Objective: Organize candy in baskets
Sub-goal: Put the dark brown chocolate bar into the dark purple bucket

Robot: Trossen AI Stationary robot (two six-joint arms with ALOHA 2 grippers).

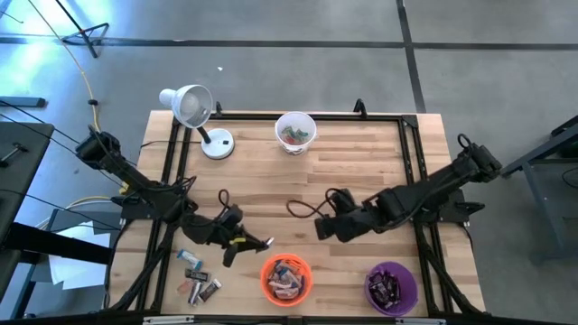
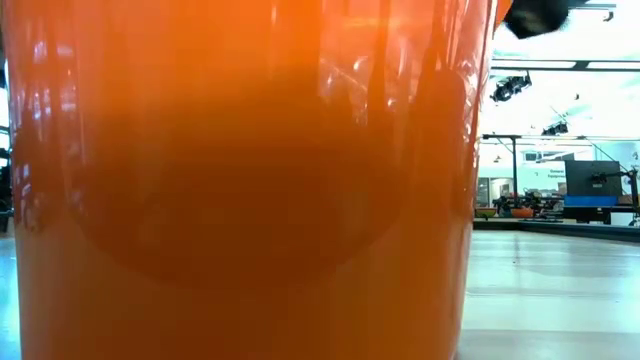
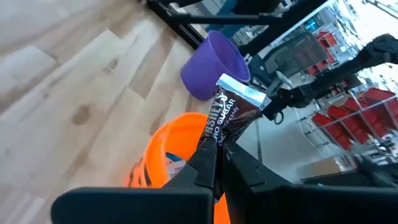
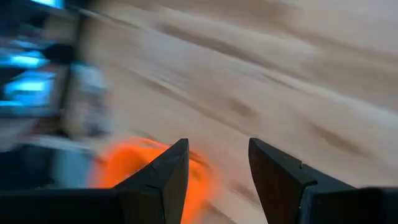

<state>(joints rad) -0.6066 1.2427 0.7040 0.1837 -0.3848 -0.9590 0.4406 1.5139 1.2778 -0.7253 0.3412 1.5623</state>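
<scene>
right pincer (image 4: 217, 165): fingers parted | below: wooden surface (image 4: 261, 68) | orange basket (image 4: 127, 165) near one finger, blurred

The pale wooden tabletop (image 1: 271, 181) has its widest bare stretch across the middle, between the white plastic basket (image 1: 295, 132) at the far edge and the orange plastic basket (image 1: 286, 278) at the near edge. The right end effector (image 1: 322, 227), fingers apart, hangs over that stretch with loose black cable (image 1: 302, 209) just beside it. The left end effector (image 1: 264, 242), pinching a dark brown wrapped candy bar (image 3: 231, 115), crowds the space just left of the orange basket. Loose wrapped candies (image 1: 199, 280) clutter the near left corner. A white cone-shade desk lamp (image 1: 195, 113) blocks the far left corner, and a purple plastic basket (image 1: 391, 287) the near right. Black frame rails (image 1: 411, 153) line the sides.
</scene>
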